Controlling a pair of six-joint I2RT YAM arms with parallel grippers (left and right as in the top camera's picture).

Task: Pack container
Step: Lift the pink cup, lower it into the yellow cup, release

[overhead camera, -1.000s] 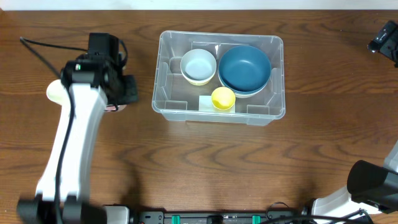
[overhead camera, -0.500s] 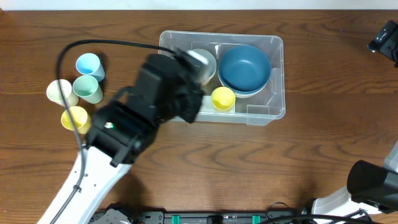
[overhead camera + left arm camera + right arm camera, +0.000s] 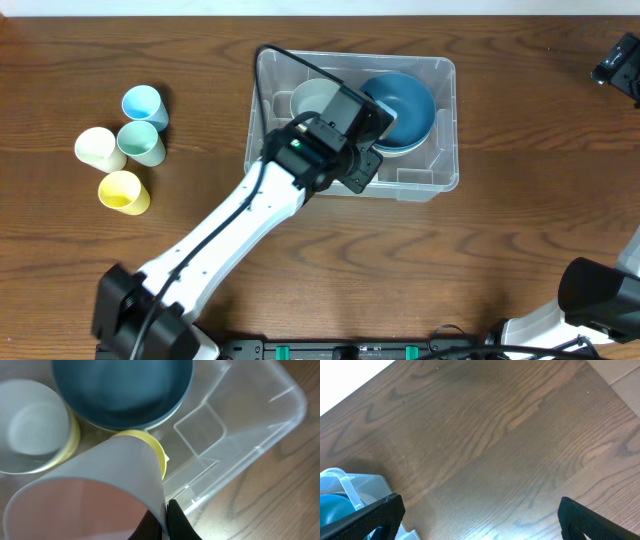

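The clear container (image 3: 440, 85) stands at the table's middle back. It holds a dark blue bowl (image 3: 405, 100), a white bowl (image 3: 312, 98) and a yellow cup (image 3: 152, 446). My left gripper (image 3: 360, 165) hangs over the container's front part, shut on the rim of a pale cup (image 3: 90, 495) with a pink inside, one finger inside the wall and one outside. In the left wrist view this cup sits just above the yellow cup. My right gripper (image 3: 480, 520) is open over bare wood to the container's right, with nothing between its fingers.
Several pastel cups stand in a cluster at the left: blue (image 3: 142, 102), green (image 3: 140, 142), cream (image 3: 97, 148) and yellow (image 3: 122, 192). The container's corner (image 3: 350, 487) shows at the lower left of the right wrist view.
My left arm has swung from the cup cluster at the left to over the container, carrying the pale cup. The right arm has not moved.
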